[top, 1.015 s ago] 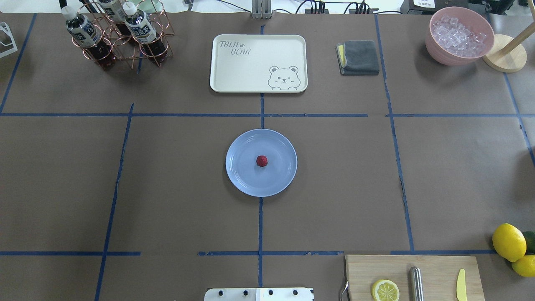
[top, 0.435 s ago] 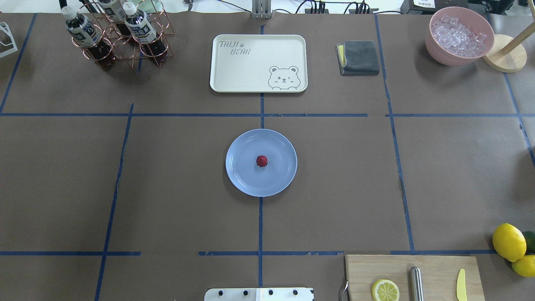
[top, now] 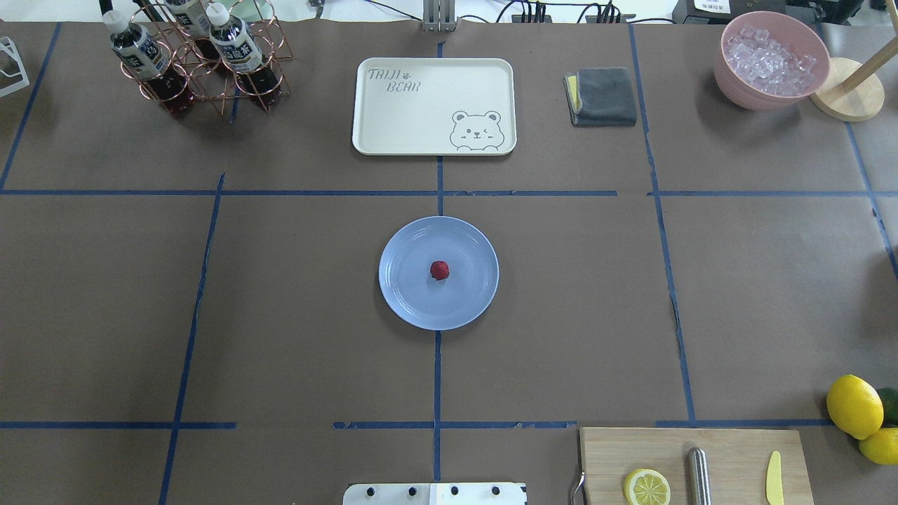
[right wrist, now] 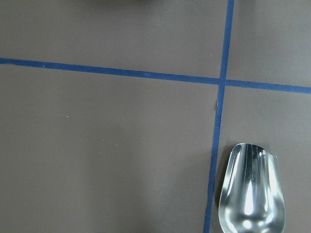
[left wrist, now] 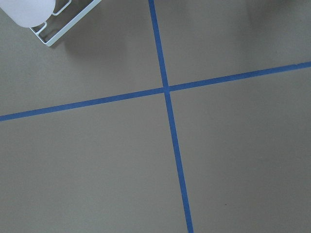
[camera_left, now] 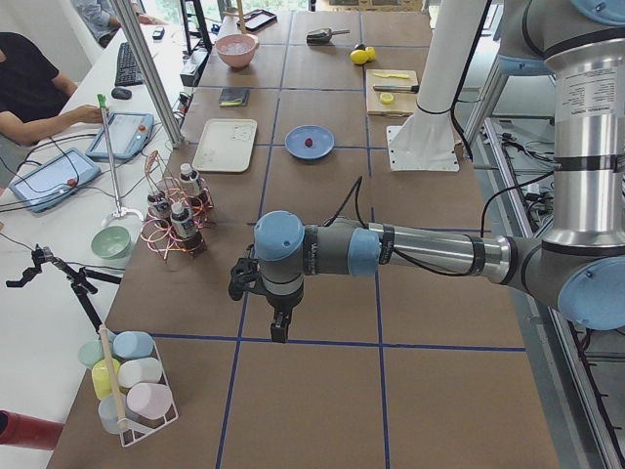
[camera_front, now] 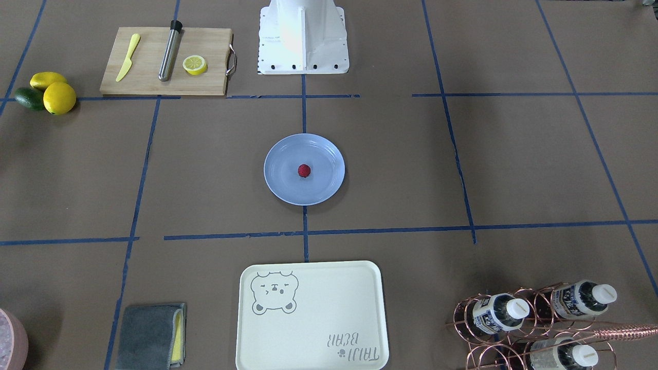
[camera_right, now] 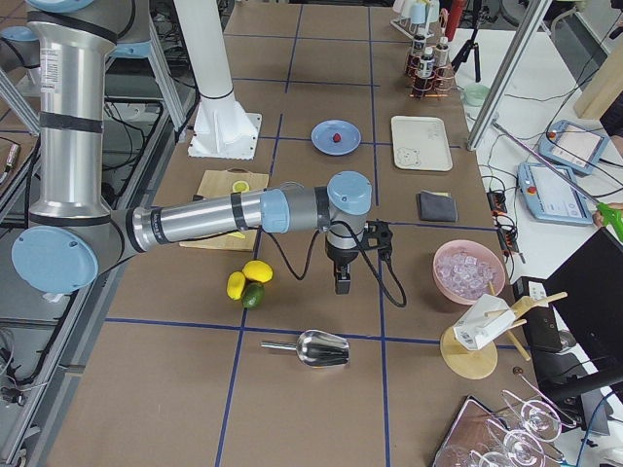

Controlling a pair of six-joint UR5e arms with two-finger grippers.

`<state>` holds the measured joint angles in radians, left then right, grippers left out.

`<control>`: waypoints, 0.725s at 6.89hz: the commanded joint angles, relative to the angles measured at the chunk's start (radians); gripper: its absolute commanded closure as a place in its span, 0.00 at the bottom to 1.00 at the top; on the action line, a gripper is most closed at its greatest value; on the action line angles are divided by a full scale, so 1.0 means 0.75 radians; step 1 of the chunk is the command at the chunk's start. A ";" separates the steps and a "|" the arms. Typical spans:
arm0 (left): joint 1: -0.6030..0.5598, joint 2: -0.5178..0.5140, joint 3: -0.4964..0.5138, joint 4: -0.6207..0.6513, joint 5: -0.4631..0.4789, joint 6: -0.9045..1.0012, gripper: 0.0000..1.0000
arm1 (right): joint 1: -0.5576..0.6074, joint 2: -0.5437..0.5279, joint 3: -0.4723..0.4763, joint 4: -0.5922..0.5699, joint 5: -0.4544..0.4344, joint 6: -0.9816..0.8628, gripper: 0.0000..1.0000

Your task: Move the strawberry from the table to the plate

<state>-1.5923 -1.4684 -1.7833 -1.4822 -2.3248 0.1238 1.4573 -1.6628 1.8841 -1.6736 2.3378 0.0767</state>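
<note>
Nothing on the overhead view had shifted from the picture a second before: the strawberry (top: 439, 270) sat in the same spot at the middle of the plate (top: 407, 298), and the plate lay as before on the table (top: 280, 315), astride the centre tape line.

My left gripper (camera_left: 279, 332) hung fingers-down above a tape crossing towards the table's left end, with a wire rack of pastel cups (camera_left: 132, 386) nearby. My right gripper (camera_right: 342, 285) hung fingers-down towards the right end, between the lemons (camera_right: 248, 277) and the pink bowl of ice (camera_right: 469, 272), with a metal scoop (right wrist: 250, 194) lying on the paper just beside a tape line. Neither gripper showed in any view but the side ones, so I could not tell how far either was open, but both were empty.

Around the plate the closest things were the cream tray (top: 393, 119) on the far side and the cutting board (top: 729, 449) at the near right edge — both well apart from it. The bottle rack (top: 203, 70) stood at the far left corner, and my white base plate (top: 435, 493) met the near edge — in line with the plate.
</note>
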 commanded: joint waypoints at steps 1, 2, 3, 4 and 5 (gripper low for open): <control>0.029 0.001 0.003 0.021 -0.001 -0.005 0.00 | 0.000 0.000 -0.003 -0.002 0.002 0.002 0.00; 0.057 0.001 0.001 0.039 0.001 -0.006 0.00 | 0.000 0.000 -0.003 0.000 0.002 0.002 0.00; 0.057 0.001 0.005 0.041 0.007 -0.003 0.00 | 0.000 0.000 -0.003 0.000 0.002 0.002 0.00; 0.057 0.005 0.021 0.037 0.007 0.001 0.00 | 0.000 0.000 -0.003 0.000 0.026 0.002 0.00; 0.057 0.005 0.026 0.039 0.005 0.003 0.00 | 0.000 0.000 -0.009 0.000 0.031 0.004 0.00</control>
<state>-1.5503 -1.4660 -1.7706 -1.4537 -2.3204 0.1234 1.4573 -1.6628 1.8809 -1.6736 2.3525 0.0786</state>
